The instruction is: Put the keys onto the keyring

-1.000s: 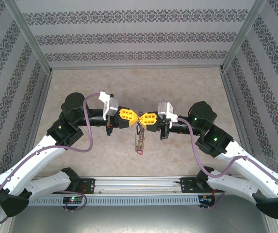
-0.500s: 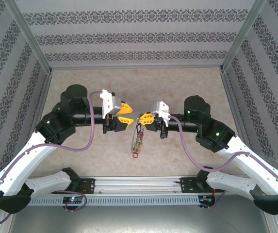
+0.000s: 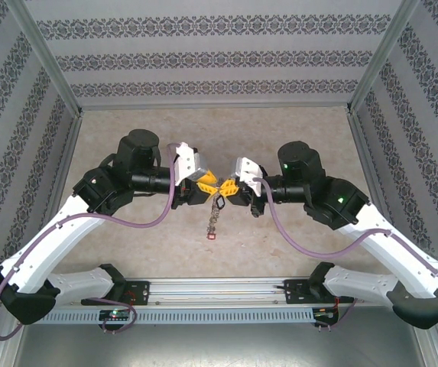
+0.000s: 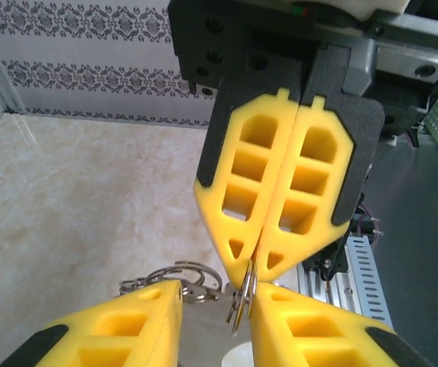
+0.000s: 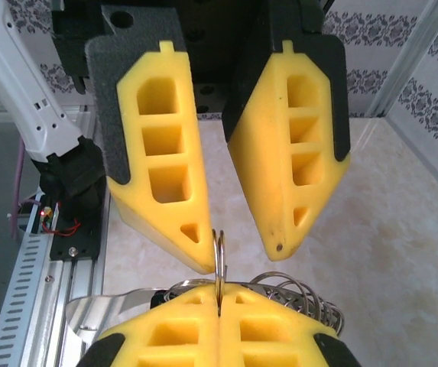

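Note:
The keyring (image 5: 219, 256), a thin grey hoop, stands edge-on, pinched in my right gripper (image 5: 219, 294), which is shut on it. Opposite it, my left gripper (image 4: 217, 306) is open, and the keyring (image 4: 243, 300) rests against the inner face of its right finger (image 4: 310, 329). A flat silver key (image 4: 200, 330) lies below and between the left fingers; I cannot make out its tag. In the top view both grippers meet tip to tip above mid-table, the left gripper (image 3: 208, 186) facing the right gripper (image 3: 230, 187). A bunch of small keys (image 3: 215, 218) dangles beneath them, ending in a red tag (image 3: 212, 235).
Several smaller rings (image 5: 303, 294) bunch beside the right fingers. The beige tabletop (image 3: 219, 138) is walled by patterned panels and aluminium posts. A metal rail (image 3: 219, 306) with the arm bases runs along the near edge.
The left gripper let go, drew back and opened, then came in again with its jaws narrower beside the ring. The right gripper kept its hold and shifted left; the hanging bunch swung slightly.

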Controlling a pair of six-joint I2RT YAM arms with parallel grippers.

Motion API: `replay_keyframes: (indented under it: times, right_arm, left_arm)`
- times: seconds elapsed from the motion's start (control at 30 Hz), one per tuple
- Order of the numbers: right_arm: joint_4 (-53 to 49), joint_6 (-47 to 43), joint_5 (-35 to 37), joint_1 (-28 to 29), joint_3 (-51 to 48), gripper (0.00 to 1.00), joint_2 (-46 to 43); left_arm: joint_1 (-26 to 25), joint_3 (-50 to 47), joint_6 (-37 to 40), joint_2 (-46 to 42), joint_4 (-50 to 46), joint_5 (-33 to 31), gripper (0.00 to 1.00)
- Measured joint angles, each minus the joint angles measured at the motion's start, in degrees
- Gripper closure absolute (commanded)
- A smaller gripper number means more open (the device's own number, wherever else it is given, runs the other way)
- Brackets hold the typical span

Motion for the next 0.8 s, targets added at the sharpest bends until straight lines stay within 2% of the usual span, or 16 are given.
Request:
replay_keyframes:
  times: [0.2,0.57,0.73,0.8]
  right_arm:
    - [-2.3,-0.9,1.1,0.0,1.7,1.00,2.0]
    - [-3.4,-1.1,1.3,0.0,2.6,1.00,2.3]
    - [-3.7,-1.1,1.7,0.0,2.6,1.00,2.3]
    - [-3.9,-1.1,1.7,0.0,2.6,1.00,2.3]
  left_arm:
    - [-0.1,1.0,0.8,0.6,-1.3,-0.1,0.85]
    - [-0.7,2.4,2.0,2.0,-3.5,-0.8,0.85]
    - [-0.9,2.5,2.8,2.0,-4.1,-0.9,0.98]
    - [-1.0,2.5,3.1,2.0,-4.3,-1.0,1.00]
